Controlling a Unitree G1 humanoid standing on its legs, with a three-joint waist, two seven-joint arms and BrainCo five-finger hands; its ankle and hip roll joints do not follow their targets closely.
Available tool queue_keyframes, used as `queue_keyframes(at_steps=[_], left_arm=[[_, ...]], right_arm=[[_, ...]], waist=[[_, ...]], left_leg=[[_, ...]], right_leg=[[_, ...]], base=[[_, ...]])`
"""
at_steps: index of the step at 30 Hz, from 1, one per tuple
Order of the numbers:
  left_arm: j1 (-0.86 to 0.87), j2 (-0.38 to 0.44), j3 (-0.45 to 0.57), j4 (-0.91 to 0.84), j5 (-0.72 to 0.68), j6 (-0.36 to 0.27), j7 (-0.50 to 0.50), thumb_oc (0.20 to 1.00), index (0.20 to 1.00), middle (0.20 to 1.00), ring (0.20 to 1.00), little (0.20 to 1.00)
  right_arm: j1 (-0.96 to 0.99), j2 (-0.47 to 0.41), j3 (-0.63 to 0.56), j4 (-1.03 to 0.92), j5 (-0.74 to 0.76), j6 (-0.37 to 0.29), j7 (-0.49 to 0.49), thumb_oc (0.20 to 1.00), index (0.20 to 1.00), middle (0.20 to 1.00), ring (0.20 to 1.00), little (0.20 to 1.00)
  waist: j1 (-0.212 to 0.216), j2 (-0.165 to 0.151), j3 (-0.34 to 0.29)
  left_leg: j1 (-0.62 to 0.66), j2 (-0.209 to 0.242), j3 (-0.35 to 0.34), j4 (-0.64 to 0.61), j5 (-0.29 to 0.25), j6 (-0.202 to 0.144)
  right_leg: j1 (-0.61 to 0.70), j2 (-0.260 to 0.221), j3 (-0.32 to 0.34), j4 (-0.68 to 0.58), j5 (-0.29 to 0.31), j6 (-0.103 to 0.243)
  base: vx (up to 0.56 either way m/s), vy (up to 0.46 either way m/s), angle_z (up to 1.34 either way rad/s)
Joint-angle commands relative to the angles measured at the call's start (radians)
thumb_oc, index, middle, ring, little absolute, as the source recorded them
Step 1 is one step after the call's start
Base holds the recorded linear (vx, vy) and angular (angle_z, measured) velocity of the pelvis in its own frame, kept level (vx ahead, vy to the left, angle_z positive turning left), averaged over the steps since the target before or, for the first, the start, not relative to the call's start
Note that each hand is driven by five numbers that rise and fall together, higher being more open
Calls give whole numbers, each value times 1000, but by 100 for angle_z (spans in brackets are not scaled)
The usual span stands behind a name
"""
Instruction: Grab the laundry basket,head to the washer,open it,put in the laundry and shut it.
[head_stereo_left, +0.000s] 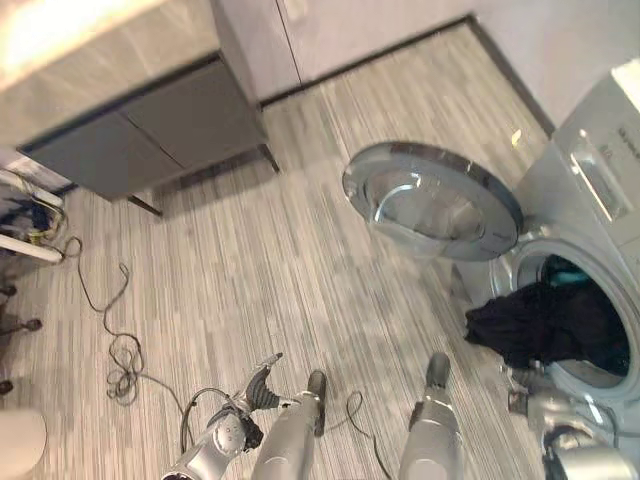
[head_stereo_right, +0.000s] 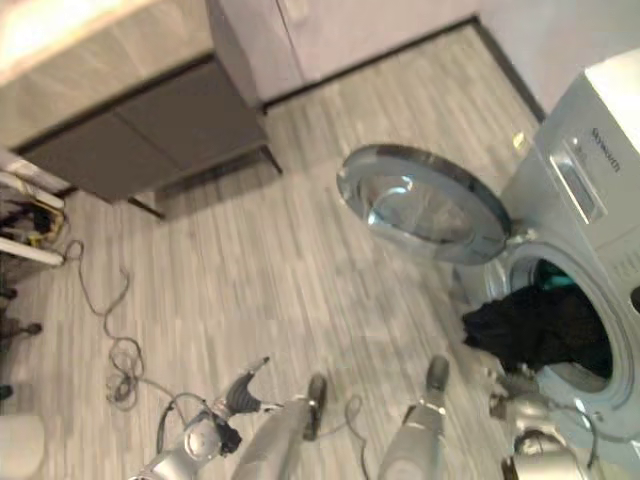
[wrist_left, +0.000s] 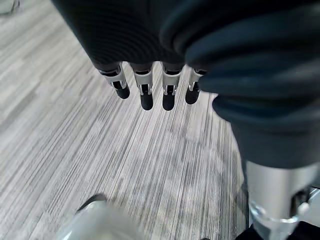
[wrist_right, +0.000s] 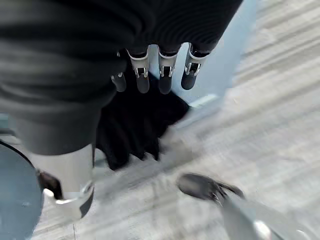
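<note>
The white washer stands at the right with its round door swung wide open toward the room. Dark laundry hangs half out of the drum over the lower rim; a teal piece lies deeper inside. My right hand hovers just in front of that dark laundry, fingers straight and holding nothing; it also shows low by the washer's front. My left hand hangs at the lower left over bare floor, its fingers relaxed and empty.
A grey low cabinet on legs stands at the back left against the wall. A white rack with clutter sits at the left edge, and a pale round object shows in the lower left corner. Striped floor lies between cabinet and washer.
</note>
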Motion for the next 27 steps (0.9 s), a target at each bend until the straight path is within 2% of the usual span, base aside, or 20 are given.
queue_keyframes(at_steps=[1,2,3,4,5,10,14,19,22,27], left_arm=[[-35,80,18,-63,-27,-32,6,1000,1000,1000,1000,1000],[-32,74,9,-71,-37,-28,8,1000,1000,1000,1000,1000],[-31,74,6,-77,-40,-26,10,1000,1000,1000,1000,1000],[-33,73,5,-77,-40,-26,10,1000,1000,1000,1000,1000],[-34,70,4,-73,-41,-25,12,1000,1000,1000,1000,1000],[-72,55,16,-50,-54,-7,40,1000,1000,1000,1000,1000],[-96,41,31,-31,-65,-4,62,1000,1000,1000,1000,1000],[-128,29,45,15,-70,2,92,1000,1000,1000,1000,1000],[-134,27,47,6,-82,2,96,1000,1000,1000,1000,1000],[-131,42,53,-38,-97,-1,94,1000,1000,1000,1000,1000]], right_arm=[[-76,-27,11,58,-24,1,-30,787,787,787,787,787],[-86,-61,-13,86,-2,13,-37,664,664,664,664,664],[-95,-80,-25,98,8,15,-42,853,853,853,853,853],[-97,-82,-25,100,8,14,-41,853,853,853,853,853],[-98,-94,-42,111,28,18,-38,1000,1000,1000,1000,1000],[-96,-172,-116,147,126,20,-42,1000,1000,1000,1000,1000],[-82,-179,-131,149,139,14,-47,1000,1000,1000,1000,1000],[-43,-158,-129,128,161,-6,-41,1000,1000,1000,1000,1000],[-50,-170,-135,135,166,-6,-42,1000,1000,1000,1000,1000],[-103,-216,-131,148,177,-5,-49,1000,1000,1000,1000,1000]], waist=[[15,-32,70],[21,-11,90],[21,-4,95],[22,-4,91],[20,4,101],[12,39,133],[3,38,139],[-28,10,148],[-33,11,157],[-36,29,181]], left_leg=[[78,-5,-3,-64,-45,13],[61,5,5,-84,-34,8],[51,1,6,-94,-24,8],[48,0,7,-97,-21,9],[40,1,9,-105,-16,7],[6,3,40,-146,9,0],[6,6,54,-154,9,-1],[19,13,69,-151,-8,0],[10,10,71,-138,-11,-1],[-18,1,80,-122,-11,-6]], right_leg=[[-5,-88,43,-35,17,87],[-25,-82,46,-37,12,85],[-37,-84,49,-41,17,85],[-42,-85,51,-41,18,85],[-56,-85,55,-42,19,85],[-136,-84,89,-42,25,84],[-153,-81,101,-43,31,84],[-164,-75,126,-48,38,84],[-171,-76,133,-47,38,83],[-205,-80,150,-45,42,85]], base=[[-37,-74,30],[-17,-47,14],[-12,-21,14],[-14,12,12],[-3,4,10],[-6,21,-6],[3,3,-11],[-3,-14,-16],[-26,-23,-7],[-26,-2,-8]])
